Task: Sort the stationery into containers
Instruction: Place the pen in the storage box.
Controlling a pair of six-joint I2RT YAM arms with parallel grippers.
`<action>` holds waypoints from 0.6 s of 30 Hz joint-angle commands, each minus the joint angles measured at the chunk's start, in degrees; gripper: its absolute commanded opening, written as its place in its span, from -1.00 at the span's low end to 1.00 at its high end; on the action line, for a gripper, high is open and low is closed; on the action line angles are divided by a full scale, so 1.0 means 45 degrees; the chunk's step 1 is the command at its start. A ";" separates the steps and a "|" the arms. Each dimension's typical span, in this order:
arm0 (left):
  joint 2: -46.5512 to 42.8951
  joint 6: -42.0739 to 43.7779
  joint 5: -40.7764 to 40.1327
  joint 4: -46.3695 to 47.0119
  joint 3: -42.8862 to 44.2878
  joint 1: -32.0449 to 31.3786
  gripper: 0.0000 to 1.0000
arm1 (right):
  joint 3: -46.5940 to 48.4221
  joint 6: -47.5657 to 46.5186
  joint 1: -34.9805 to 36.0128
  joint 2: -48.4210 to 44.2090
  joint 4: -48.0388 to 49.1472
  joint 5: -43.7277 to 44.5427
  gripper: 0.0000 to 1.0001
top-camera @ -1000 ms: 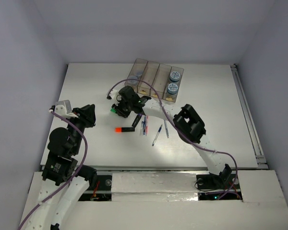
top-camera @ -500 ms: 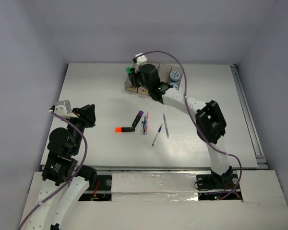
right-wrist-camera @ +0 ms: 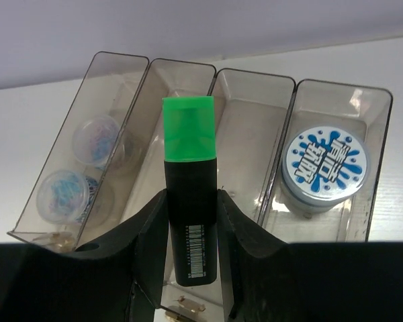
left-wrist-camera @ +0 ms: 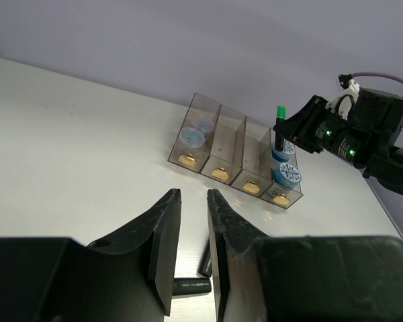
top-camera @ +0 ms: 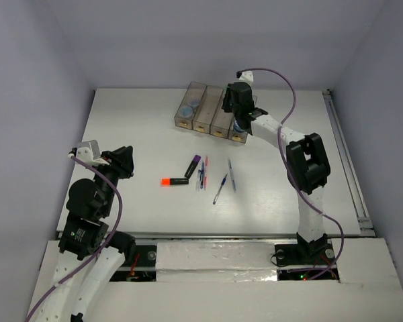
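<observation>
Above the containers: the right hand [right-wrist-camera: 190, 215] is clenched on the green highlighter [right-wrist-camera: 188, 168], held upright with its green cap up, over the containers [top-camera: 208, 111] at the far side of the counter [top-camera: 134, 121]; I cannot tell which bin lies directly under it.
Grip point: both fingers press the flat sides of the black barrel just below the cap, leaving the cap and lower end free.
Handling: probably light and stiff, with smooth plastic that could slip or twist if the squeeze is slack; the mid-barrel is the surest hold.
Bins so far: two tape rolls show in the right-end bin and other rolls [right-wrist-camera: 97, 134] in the left-end bin; the two middle bins look bare.
Loose stock: the orange highlighter [top-camera: 173, 181], purple highlighter [top-camera: 193, 165] and thin pens [top-camera: 219, 188] lie mid-counter, close together.
Pens: likely light and prone to roll; best pinched across the middle.
Left hand [left-wrist-camera: 192, 201]: parked near the left edge, fingers slightly apart, nothing between them.
</observation>
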 commanded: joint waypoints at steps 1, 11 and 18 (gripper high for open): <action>-0.0001 0.0108 0.0176 0.0651 0.0076 0.0072 -0.60 | 0.0380 0.0971 0.0029 0.0275 -0.0035 0.0247 -0.70; -0.0001 0.0128 0.0176 0.0651 0.0076 0.0072 -0.60 | 0.0477 0.2066 -0.0108 0.0862 -0.0485 -0.0008 -0.48; -0.0040 0.0128 0.0176 0.0632 0.0076 0.0072 -0.60 | 0.0341 0.2242 -0.0225 0.0940 -0.0465 -0.0047 -0.40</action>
